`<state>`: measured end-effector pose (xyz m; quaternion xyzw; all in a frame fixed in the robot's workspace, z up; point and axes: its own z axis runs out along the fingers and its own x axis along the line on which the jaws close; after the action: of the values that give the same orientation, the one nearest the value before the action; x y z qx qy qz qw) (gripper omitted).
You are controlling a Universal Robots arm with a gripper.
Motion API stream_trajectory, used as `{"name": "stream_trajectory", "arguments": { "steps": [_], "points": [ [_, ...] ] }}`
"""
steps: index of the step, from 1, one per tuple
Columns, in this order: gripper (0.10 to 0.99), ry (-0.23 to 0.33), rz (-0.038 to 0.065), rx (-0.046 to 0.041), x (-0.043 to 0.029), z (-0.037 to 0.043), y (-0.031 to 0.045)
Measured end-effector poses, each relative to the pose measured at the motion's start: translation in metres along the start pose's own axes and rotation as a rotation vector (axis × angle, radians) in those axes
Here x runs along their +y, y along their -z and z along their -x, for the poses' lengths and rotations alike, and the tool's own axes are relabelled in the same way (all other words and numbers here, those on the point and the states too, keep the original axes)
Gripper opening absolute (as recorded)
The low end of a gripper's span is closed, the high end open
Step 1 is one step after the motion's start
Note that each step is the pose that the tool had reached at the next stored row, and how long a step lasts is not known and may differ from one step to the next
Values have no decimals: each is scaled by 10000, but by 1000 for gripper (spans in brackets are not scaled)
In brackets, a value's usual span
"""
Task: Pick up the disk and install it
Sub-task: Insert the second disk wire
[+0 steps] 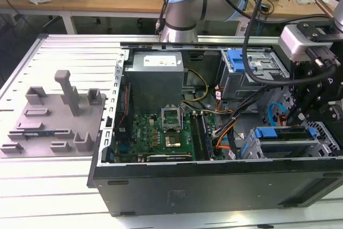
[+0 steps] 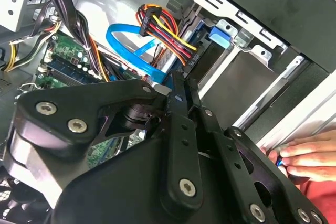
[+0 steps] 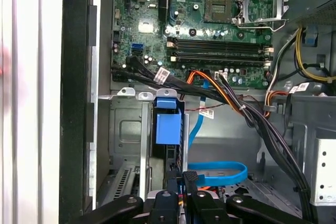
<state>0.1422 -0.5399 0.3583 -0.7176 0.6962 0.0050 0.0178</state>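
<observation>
Case (image 1: 214, 183): open tower on its side on the slatted table (image 1: 48, 186), interior facing up.
Board (image 1: 161, 132): green motherboard on the case floor, toward the exterior view's left; in the first wrist view (image 3: 210, 30) its socket and memory slots show.
Disk (image 1: 281, 133): standing on edge in the drive cage (image 1: 321, 138) at the case's near right corner in the exterior view, its blue rail on top. In the first wrist view the blue frame (image 3: 168, 124) sits in the cage slot, just beyond the fingers.
Gripper (image 1: 300, 108): black, hanging over the case's right end just above the disk. In the first wrist view (image 3: 181, 182) the fingertips sit close together at the disk's edge; whether they clench it or have released it, I cannot tell.
Cables (image 2: 163, 32): orange, yellow and red bundle plus a flat blue ribbon, beside the cage.
Fixture (image 1: 53, 116): grey plate with posts, on the table left of the case, well apart from the arm.
Hand (image 2: 307, 156): a person's fingers by the case's outer edge in the second wrist view.
</observation>
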Motion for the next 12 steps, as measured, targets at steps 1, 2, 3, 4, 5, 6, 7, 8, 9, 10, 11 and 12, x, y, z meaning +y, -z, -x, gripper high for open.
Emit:
{"name": "stream_trajectory", "arguments": {
  "steps": [1,2,3,4,5,6,7,8,9,10,11,12],
  "points": [
    [161,36,2,-3,0,-1,-6],
    [161,59,2,-4,-1,-1,-10],
    [161,71,3,-6,-1,-1,-12],
    [161,86,3,-6,-1,-1,-14],
    [161,99,3,-8,-2,-2,-17],
    [161,127,4,-11,-3,-2,-21],
    [161,150,5,-14,-3,-3,-25],
    [161,187,6,-19,-4,-5,-32],
    [161,230,7,-27,-5,-7,-40],
    [161,258,8,-31,-6,-8,-45],
    [161,270,8,-33,-6,-9,-47],
    [161,280,9,-36,-6,-10,-49]
  ]
}}
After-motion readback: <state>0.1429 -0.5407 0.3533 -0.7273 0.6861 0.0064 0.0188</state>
